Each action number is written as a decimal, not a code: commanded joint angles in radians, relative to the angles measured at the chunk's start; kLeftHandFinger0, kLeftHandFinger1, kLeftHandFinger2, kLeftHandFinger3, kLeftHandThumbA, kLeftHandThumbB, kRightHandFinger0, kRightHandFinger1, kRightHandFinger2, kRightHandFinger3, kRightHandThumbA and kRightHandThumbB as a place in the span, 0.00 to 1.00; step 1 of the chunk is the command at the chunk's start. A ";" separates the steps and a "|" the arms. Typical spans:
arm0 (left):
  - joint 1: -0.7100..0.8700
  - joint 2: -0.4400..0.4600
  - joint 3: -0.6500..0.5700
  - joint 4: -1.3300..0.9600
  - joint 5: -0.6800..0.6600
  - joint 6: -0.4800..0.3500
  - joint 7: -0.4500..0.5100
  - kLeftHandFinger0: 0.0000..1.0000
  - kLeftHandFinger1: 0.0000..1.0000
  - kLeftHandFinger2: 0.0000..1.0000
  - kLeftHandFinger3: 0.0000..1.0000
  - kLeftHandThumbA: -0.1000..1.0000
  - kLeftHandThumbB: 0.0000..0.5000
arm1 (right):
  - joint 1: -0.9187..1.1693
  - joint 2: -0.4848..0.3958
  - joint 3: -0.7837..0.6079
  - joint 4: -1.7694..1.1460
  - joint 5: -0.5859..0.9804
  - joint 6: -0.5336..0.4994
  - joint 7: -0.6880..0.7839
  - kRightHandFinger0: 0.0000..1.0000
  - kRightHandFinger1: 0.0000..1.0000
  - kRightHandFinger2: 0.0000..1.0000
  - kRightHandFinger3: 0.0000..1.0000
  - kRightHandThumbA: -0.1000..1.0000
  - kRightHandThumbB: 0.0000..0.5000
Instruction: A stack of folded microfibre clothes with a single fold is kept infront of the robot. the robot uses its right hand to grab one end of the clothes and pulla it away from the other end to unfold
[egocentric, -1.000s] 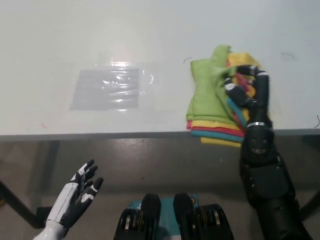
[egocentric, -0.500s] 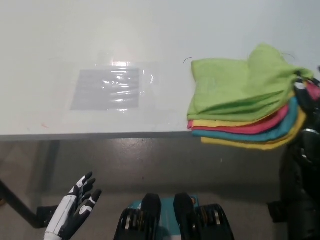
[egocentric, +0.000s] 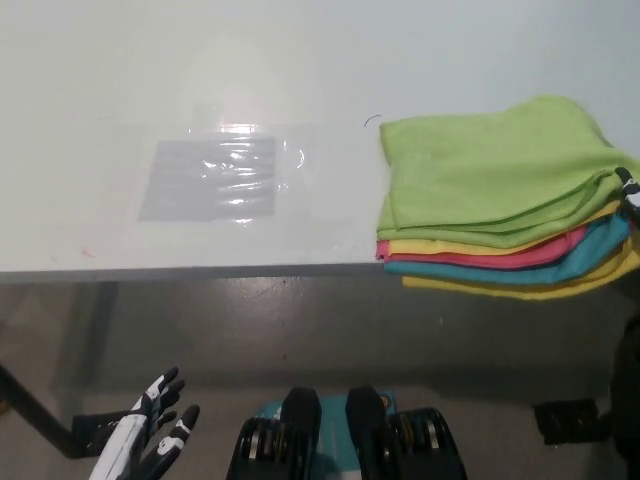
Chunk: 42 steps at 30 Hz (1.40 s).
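A stack of microfibre cloths (egocentric: 490, 175) lies at the table's front right, green on top, with yellow, pink and teal layers showing below. It is spread out flat towards the right edge of the picture. Its right ends bunch together at my black right hand (egocentric: 630, 184), of which only a sliver shows at the picture's right edge, now open. My white left hand (egocentric: 150, 448) rests low at the lower left, below the table, fingers apart and holding nothing.
The white table (egocentric: 300, 60) fills the upper picture, with its front edge running across the middle. A clear plastic sheet (egocentric: 215, 178) lies flat left of the cloths. Grey floor shows below the table.
My right hand has pulled the cloths' gathered ends far to the right, so the folded stack has opened out flat. The hand has almost left the picture. The left hand has sunk lower.
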 joint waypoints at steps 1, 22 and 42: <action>0.001 0.015 0.012 -0.019 -0.011 -0.037 -0.010 1.00 1.00 1.00 1.00 0.73 0.30 | 0.021 -0.038 0.076 -0.290 -0.091 0.055 0.050 1.00 1.00 1.00 1.00 1.00 0.45; 0.026 0.019 -0.010 -0.018 -0.010 -0.013 -0.029 1.00 1.00 1.00 1.00 0.70 0.30 | 0.322 0.058 0.252 -1.383 -0.189 0.135 0.193 1.00 1.00 1.00 1.00 0.97 0.21; 0.034 0.000 0.000 0.012 -0.040 -0.070 -0.024 1.00 1.00 1.00 1.00 0.87 0.40 | 0.657 0.044 0.567 -0.734 -0.126 0.081 0.248 1.00 1.00 1.00 1.00 0.98 0.18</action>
